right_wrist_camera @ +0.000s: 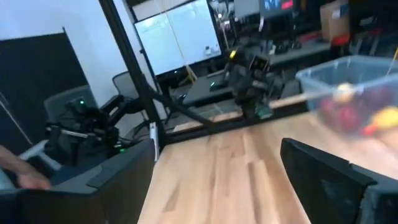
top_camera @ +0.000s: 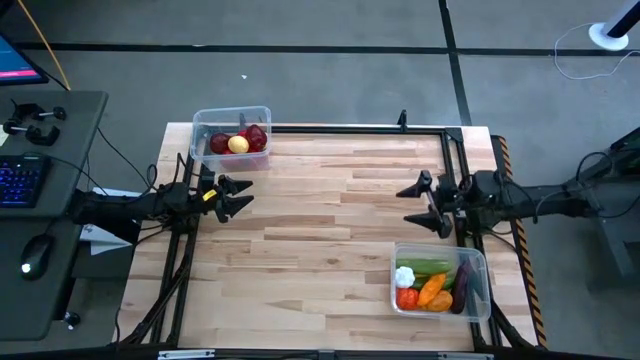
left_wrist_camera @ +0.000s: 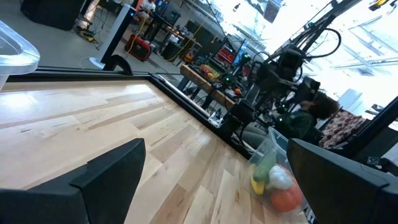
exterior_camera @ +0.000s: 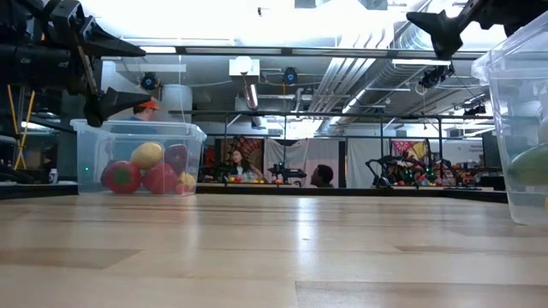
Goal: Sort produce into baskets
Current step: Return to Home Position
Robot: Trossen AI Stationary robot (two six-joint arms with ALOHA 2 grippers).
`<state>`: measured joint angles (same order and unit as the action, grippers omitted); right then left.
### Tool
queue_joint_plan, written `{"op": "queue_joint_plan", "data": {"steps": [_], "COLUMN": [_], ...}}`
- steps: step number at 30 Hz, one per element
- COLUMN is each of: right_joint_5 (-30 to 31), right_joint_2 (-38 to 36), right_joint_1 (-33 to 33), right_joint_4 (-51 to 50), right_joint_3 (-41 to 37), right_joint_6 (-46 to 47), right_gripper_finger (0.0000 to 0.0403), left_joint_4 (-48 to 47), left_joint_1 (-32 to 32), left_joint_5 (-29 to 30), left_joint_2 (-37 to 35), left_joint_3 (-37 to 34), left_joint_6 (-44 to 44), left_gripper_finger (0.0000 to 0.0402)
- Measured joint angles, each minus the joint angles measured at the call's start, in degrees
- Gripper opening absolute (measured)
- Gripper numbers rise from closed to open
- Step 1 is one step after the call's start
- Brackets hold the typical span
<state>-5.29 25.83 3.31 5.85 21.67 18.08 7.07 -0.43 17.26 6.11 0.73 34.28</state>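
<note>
A clear basket (top_camera: 231, 137) stands at the table's far left corner and holds red produce and a yellow piece (top_camera: 238, 145); the low view shows this basket (exterior_camera: 141, 158) too. A second clear basket (top_camera: 440, 280) stands at the near right and holds white garlic, a green cucumber, orange, red and purple pieces. My left gripper (top_camera: 248, 194) hangs open above the table's left side, just nearer than the far-left basket. My right gripper (top_camera: 404, 206) hangs open above the right side, just beyond the near-right basket. Both hold nothing.
Bare wooden tabletop (top_camera: 330, 210) lies between the two grippers. A black frame rail (top_camera: 350, 127) runs along the far edge and down both sides. A side desk with a keyboard (top_camera: 20, 180) and a mouse stands left of the table. People show in the room behind (exterior_camera: 321, 175).
</note>
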Motion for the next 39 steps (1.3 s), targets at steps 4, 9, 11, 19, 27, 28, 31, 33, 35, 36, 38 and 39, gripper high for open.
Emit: {"op": "queue_joint_plan", "data": {"steps": [4, 9, 11, 19, 27, 28, 31, 33, 35, 36, 38, 39], "right_joint_5": [-5.6, -11.9, -12.3, -11.5, -8.8, -7.5, -2.0, 2.5, 7.6, 10.2, 14.2, 15.0], "right_joint_2": [-1.6, -3.6, -4.7, -5.8, -5.6, -5.6, -5.6, -5.6, -5.6, -5.6, -5.6, -5.6], "right_joint_1": [-4.7, -8.7, -9.4, -11.3, -11.3, -11.3, -11.3, -11.3, -11.3, -11.3, -11.3, -11.3], "right_joint_4": [0.3, 4.0, 10.8, 32.8, 17.3, 14.8, 9.4, 7.6, 6.1, 5.7, 5.1, 4.8], "right_joint_3": [0.0, -2.5, -7.3, -20.6, -21.1, -21.1, -21.1, -21.1, -21.1, -21.1, -21.1, -21.1], "right_joint_6": [-3.7, -5.3, -3.3, -0.6, -6.0, -5.5, -5.1, -5.1, -5.1, -5.0, -5.1, -5.5], "right_gripper_finger": [0.0339, 0.0339, 0.0339, 0.0339, 0.0339, 0.0339, 0.0339, 0.0339, 0.0339, 0.0339, 0.0339, 0.0339], "left_joint_4": [0.0, 0.0, 0.0, 0.0, 0.0, 0.0, 0.0, 0.0, 0.0, 0.0, 0.0, 0.0], "left_joint_1": [0.0, 0.0, 0.0, 0.0, 0.0, 0.0, 0.0, 0.0, 0.0, 0.0, 0.0, 0.0], "left_joint_5": [0.0, 0.0, 0.0, 0.0, 0.0, 0.0, 0.0, 0.0, 0.0, 0.0, 0.0, 0.0], "left_joint_2": [0.0, 0.0, 0.0, 0.0, 0.0, 0.0, 0.0, 0.0, 0.0, 0.0, 0.0, 0.0], "left_joint_3": [0.0, 0.0, 0.0, 0.0, 0.0, 0.0, 0.0, 0.0, 0.0, 0.0, 0.0, 0.0], "left_joint_6": [0.0, 0.0, 0.0, 0.0, 0.0, 0.0, 0.0, 0.0, 0.0, 0.0, 0.0, 0.0], "left_gripper_finger": [0.0378, 0.0378, 0.0378, 0.0378, 0.0378, 0.0378, 0.0378, 0.0378, 0.0378, 0.0378, 0.0378, 0.0378]}}
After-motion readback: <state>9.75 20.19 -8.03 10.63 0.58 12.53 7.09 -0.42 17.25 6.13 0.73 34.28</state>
